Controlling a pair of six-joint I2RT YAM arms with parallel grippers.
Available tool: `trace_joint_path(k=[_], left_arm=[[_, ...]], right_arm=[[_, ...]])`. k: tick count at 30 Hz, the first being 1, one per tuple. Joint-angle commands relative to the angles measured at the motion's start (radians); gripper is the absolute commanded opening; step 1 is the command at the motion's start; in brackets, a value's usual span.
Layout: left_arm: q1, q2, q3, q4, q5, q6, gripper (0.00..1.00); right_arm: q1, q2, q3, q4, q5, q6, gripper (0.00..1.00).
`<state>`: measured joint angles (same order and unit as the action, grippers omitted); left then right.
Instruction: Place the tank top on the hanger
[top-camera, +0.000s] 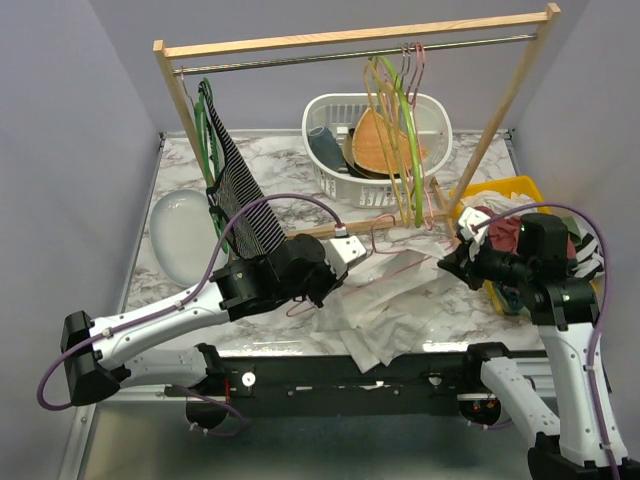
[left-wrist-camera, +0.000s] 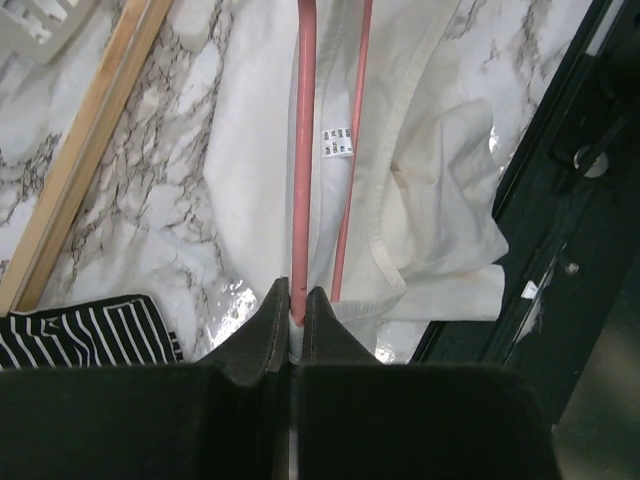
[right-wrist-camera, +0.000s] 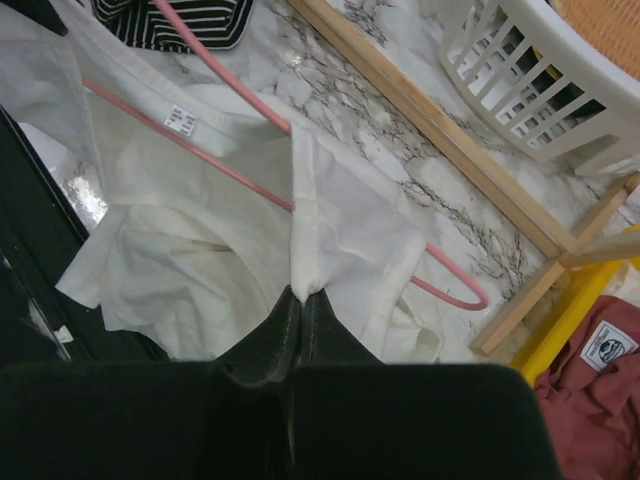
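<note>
The white tank top (top-camera: 385, 305) lies crumpled on the marble table in front of the arms. The thin pink hanger (left-wrist-camera: 304, 150) is held up above the table, and part of its wire runs under the fabric (right-wrist-camera: 210, 165). My left gripper (left-wrist-camera: 297, 303) is shut on the near end of the pink wire; in the top view the left gripper (top-camera: 335, 283) is at the garment's left edge. My right gripper (right-wrist-camera: 303, 293) is shut on a raised fold of the tank top (right-wrist-camera: 320, 220); in the top view the right gripper (top-camera: 445, 263) is at the garment's right side.
A wooden clothes rack (top-camera: 350, 40) spans the back, with a striped garment (top-camera: 240, 195) and several hangers (top-camera: 395, 130) on it. Its base rail (right-wrist-camera: 430, 120) crosses the table. A white basket (top-camera: 330, 160) stands behind. A yellow bin (top-camera: 510, 188) of clothes is at right.
</note>
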<state>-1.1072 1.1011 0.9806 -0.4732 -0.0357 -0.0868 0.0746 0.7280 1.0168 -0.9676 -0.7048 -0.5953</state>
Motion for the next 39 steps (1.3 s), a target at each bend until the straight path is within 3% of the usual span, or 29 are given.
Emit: trace_joint_path(k=[1,2,3,6,12,15,19,24,29,31,32,33,36,39], left_arm=[[0.004,-0.062,0.069,0.047,0.083,-0.004,0.00],[0.004,-0.072,0.072,0.042,0.098,-0.002,0.00],[0.004,-0.089,0.073,0.024,0.109,0.001,0.00],[0.004,-0.106,0.076,-0.039,0.151,0.015,0.00],[0.004,-0.135,0.043,-0.102,0.246,-0.016,0.00],[0.003,-0.170,0.015,-0.102,0.296,-0.028,0.00],[0.003,-0.210,0.006,-0.111,0.333,-0.024,0.00],[0.003,-0.211,0.045,-0.125,0.355,0.002,0.00],[0.003,-0.170,0.113,-0.160,0.327,0.038,0.00],[0.003,-0.153,0.147,-0.174,0.304,0.047,0.00],[0.003,-0.150,0.158,-0.177,0.297,0.050,0.00],[0.003,-0.144,0.176,-0.185,0.280,0.055,0.00],[0.003,-0.136,0.208,-0.203,0.267,0.067,0.00],[0.003,-0.138,0.233,-0.228,0.257,0.079,0.00]], right_arm=[[-0.004,-0.087,0.019,-0.146,-0.001,-0.081,0.27],[-0.004,-0.101,0.014,-0.154,0.007,-0.084,0.34],[-0.004,-0.116,0.011,-0.158,0.014,-0.083,0.47],[-0.012,-0.144,0.037,-0.187,-0.001,-0.084,0.62],[-0.021,-0.105,0.115,-0.232,-0.111,-0.130,0.71],[-0.021,-0.041,0.161,-0.324,-0.233,-0.275,0.74],[-0.019,0.048,0.193,-0.497,-0.384,-0.628,0.77],[-0.010,0.134,0.209,-0.557,-0.473,-0.698,0.80],[0.065,0.169,0.197,-0.557,-0.475,-0.653,0.68],[0.088,0.172,0.183,-0.557,-0.486,-0.637,0.44],[0.114,0.169,0.171,-0.557,-0.487,-0.632,0.38],[0.123,0.169,0.164,-0.557,-0.486,-0.629,0.23],[0.143,0.172,0.154,-0.557,-0.484,-0.620,0.00],[0.148,0.168,0.167,-0.557,-0.486,-0.613,0.00]])
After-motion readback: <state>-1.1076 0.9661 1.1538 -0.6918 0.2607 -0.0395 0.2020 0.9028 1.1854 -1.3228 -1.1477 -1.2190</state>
